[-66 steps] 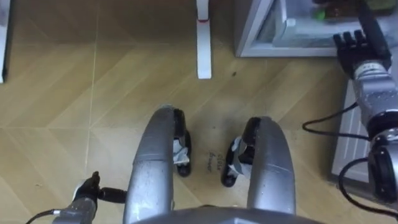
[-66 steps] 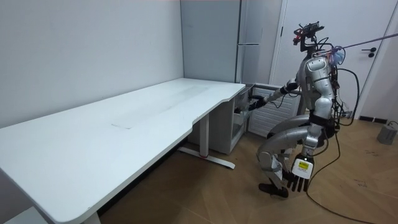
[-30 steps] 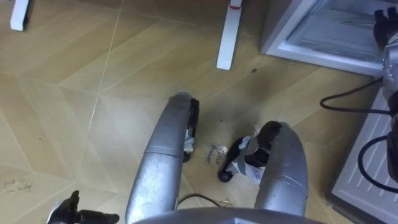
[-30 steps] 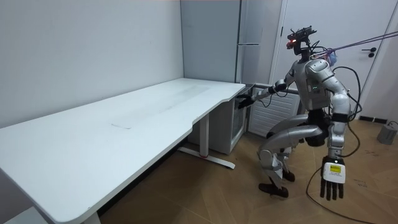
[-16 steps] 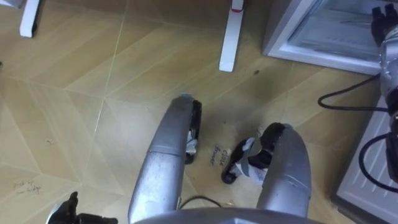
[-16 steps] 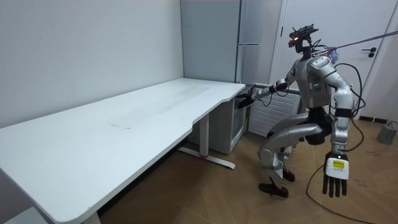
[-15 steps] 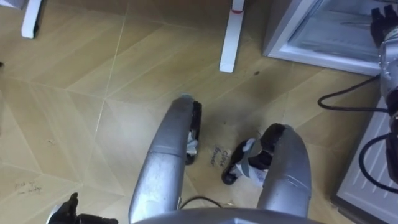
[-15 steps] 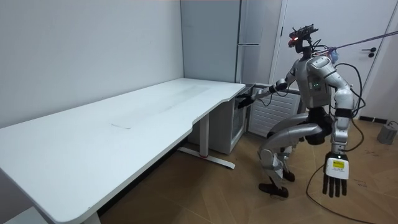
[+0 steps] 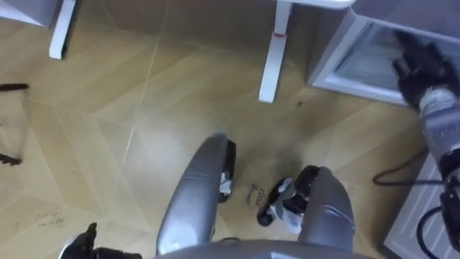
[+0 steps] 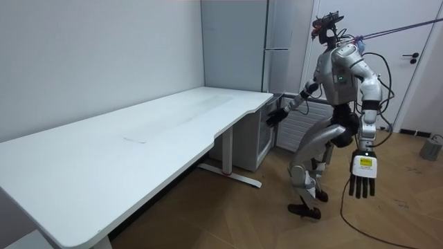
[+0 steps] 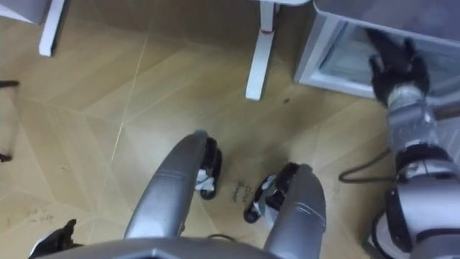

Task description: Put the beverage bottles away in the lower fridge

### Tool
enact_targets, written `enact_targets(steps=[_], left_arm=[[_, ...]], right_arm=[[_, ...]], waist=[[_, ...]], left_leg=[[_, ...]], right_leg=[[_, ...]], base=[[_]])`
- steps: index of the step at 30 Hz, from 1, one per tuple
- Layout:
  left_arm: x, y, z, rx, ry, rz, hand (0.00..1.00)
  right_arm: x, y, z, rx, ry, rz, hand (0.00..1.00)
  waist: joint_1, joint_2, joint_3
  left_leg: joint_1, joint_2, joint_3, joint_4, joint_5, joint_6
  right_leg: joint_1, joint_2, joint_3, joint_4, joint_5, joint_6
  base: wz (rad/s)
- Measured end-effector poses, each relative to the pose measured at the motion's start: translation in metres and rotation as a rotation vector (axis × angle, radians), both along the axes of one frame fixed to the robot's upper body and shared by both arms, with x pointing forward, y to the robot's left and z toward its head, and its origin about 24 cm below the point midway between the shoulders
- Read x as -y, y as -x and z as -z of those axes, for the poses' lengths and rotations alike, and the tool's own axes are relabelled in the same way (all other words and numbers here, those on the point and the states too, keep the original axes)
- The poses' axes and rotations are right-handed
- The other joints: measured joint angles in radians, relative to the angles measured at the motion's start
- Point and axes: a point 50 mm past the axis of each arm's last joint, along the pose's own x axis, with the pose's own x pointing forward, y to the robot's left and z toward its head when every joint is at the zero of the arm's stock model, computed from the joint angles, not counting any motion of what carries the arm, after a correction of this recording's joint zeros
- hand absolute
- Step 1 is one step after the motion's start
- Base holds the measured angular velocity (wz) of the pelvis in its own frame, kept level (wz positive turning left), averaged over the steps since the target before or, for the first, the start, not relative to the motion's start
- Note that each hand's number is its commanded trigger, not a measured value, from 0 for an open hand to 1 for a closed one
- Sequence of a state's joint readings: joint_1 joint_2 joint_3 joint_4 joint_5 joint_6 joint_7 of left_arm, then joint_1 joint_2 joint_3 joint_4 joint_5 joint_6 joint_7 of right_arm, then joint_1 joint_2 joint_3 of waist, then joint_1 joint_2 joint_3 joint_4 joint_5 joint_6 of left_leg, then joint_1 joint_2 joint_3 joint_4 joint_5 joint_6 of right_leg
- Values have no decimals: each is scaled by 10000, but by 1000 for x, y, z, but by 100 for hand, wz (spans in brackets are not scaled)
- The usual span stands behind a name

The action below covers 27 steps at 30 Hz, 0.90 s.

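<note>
The white lower fridge compartment [image 9: 363, 61] is wide open right by the robot's right hand [image 9: 417, 68], so that's a straight shot in. A white metal desk leg [image 9: 272, 61] stands near its left corner. A ribbed white door panel [image 9: 417, 223] boxes in the right side. There's lots of open wooden floor [image 9: 144, 129] to the left.

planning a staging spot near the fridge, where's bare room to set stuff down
The white table has a bare top, edge to edge. Wood floor between the table leg and the robot's feet is free. Crowded at the open lower fridge, where the right hand reaches.
</note>
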State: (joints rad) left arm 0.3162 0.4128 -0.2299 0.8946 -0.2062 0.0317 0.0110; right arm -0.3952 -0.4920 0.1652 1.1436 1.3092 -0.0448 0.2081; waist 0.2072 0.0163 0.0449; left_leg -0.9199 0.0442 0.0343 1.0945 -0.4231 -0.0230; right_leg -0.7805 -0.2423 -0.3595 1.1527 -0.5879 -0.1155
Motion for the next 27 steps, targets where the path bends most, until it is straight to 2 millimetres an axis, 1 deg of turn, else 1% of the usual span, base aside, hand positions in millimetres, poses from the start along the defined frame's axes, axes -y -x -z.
enact_targets(steps=[1, 2, 3, 4, 5, 6, 7, 8, 9, 10, 11, 12, 13, 14, 15, 16, 17, 18, 19, 20, 22, 24, 26, 27], left_arm=[[1, 2, 2, -86, 11, -84, 0], [2, 1, 4, -157, 23, -157, 0], [3, 0, 5, -146, 39, -157, 0], [6, -3, 7, -131, 74, -182, 0], [10, -7, 8, 35, 156, -182, 0], [12, -8, 8, 116, 205, -170, 0], [15, -9, 9, 252, 283, -138, 0], [15, -11, 8, 350, 278, -116, 0], [15, -13, 8, 397, 260, -114, 0], [16, -15, 9, 558, 176, -266, 0], [18, -18, 9, 685, 161, -318, 0], [20, -19, 9, 714, 162, -256, 0], [23, -21, 10, 739, 146, -154, 0], [27, -21, 12, 744, 167, -175, 0], [29, -21, 13, 713, 190, -227, 0], [32, -20, 15, 633, 211, -310, 0], [34, -22, 15, 675, 216, -335, 0], [35, -22, 15, 698, 216, -351, 0], [38, -23, 16, 733, 198, -394, 0], [41, -28, 16, 854, 128, -381, 0], [44, -36, 16, 1085, 136, -160, 0], [49, -40, 16, 1300, 252, -253, 0], [54, -37, 18, 1231, 282, -426, 0], [53, -35, 18, 1158, 233, -380, 0]], right_arm=[[-3, 12, 12, -305, -32, -262, 0], [-7, 28, 28, -823, -144, -387, 0], [-8, 36, 34, -1109, -125, -508, 0], [-12, 49, 45, -1665, -79, -758, 0], [-13, 59, 52, -2047, 77, -1054, 0], [-14, 63, 55, -2230, 194, -1258, 0], [-17, 72, 61, -2680, 499, -1721, 0], [-21, 81, 68, -3182, 781, -2184, 0], [-22, 88, 72, -3505, 906, -2378, 0], [-25, 102, 81, -4268, 1245, -2840, 0], [-29, 114, 89, -5028, 1753, -3412, 0], [-30, 124, 93, -5464, 1933, -3612, 0], [-33, 139, 100, -6188, 2252, -4054, 0], [-37, 154, 107, -6929, 2557, -4473, 0], [-39, 161, 110, -7254, 2679, -4656, 0], [-45, 174, 115, -7755, 2781, -4900, 0], [-51, 183, 119, -8068, 2717, -4923, 0], [-54, 185, 120, -8130, 2690, -4909, 0], [-59, 190, 123, -8297, 2712, -4950, 0], [-63, 191, 125, -8375, 2709, -4907, 0], [-66, 195, 126, -8483, 2639, -4876, 0], [-69, 197, 127, -8555, 2633, -4868, 0], [-72, 205, 129, -8759, 2636, -4997, 0], [-73, 206, 130, -8812, 2652, -5057, 0]], waist=[[-127, 36, -14], [-140, 30, -22], [-153, 14, -32], [-235, 22, -53], [-348, 57, -99], [-427, 47, -137], [-556, 40, -163], [-699, -11, -202], [-764, -34, -220], [-884, -30, -258], [-972, -13, -269], [-1015, -4, -277], [-971, 6, -275], [-953, -12, -274], [-952, -28, -279], [-993, -41, -284], [-1141, -56, -290], [-1217, -63, -288], [-1347, -89, -279], [-1505, -126, -292], [-1652, -188, -328], [-1743, -278, -371], [-1751, -346, -394], [-1742, -366, -394]], left_leg=[[304, -9, -74, -218, 9, 12], [678, 26, -82, -477, 15, 20], [857, 20, -76, -616, 22, 31], [1160, 14, -62, -901, 49, 65], [1360, 13, -44, -1153, 105, 103], [1464, -7, -10, -1305, 139, 127], [1734, -34, 80, -1641, 236, 177], [2018, -27, 238, -2053, 360, 235], [2161, -27, 274, -2242, 420, 241], [2433, -12, 295, -2578, 522, 253], [2695, 12, 306, -2871, 591, 272], [2830, 20, 313, -3010, 617, 280], [3142, 49, 374, -3282, 659, 309], [3531, 130, 564, -3589, 688, 344], [3750, 121, 622, -3799, 734, 353], [4208, 120, 777, -4316, 888, 396], [4646, 121, 884, -4824, 1048, 412], [4867, 121, 981, -5077, 1137, 422], [5328, 97, 1100, -5611, 1311, 439], [5786, -4, 1180, -6149, 1505, 458], [6305, -140, 1215, -6711, 1688, 489], [6857, -234, 1310, -7140, 1794, 504], [7647, -324, 1429, -7733, 1857, 517], [7837, -334, 1494, -7863, 1861, 515]], right_leg=[[400, 77, -116, -332, 56, 100], [827, 200, -157, -715, 128, 209], [1009, 219, -172, -874, 158, 250], [1317, 282, -189, -1210, 247, 337], [1511, 346, -189, -1545, 380, 399], [1591, 344, -184, -1689, 445, 431], [1824, 367, -164, -2022, 586, 517], [2043, 398, -127, -2385, 757, 581], [2163, 432, -127, -2599, 853, 609], [2442, 556, -119, -3052, 1036, 662], [2714, 684, -107, -3472, 1214, 742], [2866, 718, -121, -3658, 1291, 758], [3182, 807, -109, -4042, 1442, 822], [3516, 906, -19, -4437, 1607, 868], [3699, 922, 0, -4646, 1697, 897], [4114, 985, 32, -5175, 1914, 966], [4527, 1073, 86, -5718, 2141, 1052], [4721, 1107, 102, -6002, 2267, 1072], [5144, 1150, 103, -6556, 2511, 1118], [5561, 1218, 164, -7058, 2714, 1198], [6010, 1230, 171, -7536, 2889, 1300], [6410, 1254, 294, -7909, 3035, 1374], [7067, 1324, 413, -8474, 3231, 1485], [7196, 1339, 489, -8583, 3262, 1509]], base=[[13], [10], [0], [0], [-5], [-9], [-9], [-9], [-11], [-11], [-10], [-9], [-21], [-26], [-28], [-15], [-11], [-13], [-13], [-7], [2], [-16], [-26], [-32]])
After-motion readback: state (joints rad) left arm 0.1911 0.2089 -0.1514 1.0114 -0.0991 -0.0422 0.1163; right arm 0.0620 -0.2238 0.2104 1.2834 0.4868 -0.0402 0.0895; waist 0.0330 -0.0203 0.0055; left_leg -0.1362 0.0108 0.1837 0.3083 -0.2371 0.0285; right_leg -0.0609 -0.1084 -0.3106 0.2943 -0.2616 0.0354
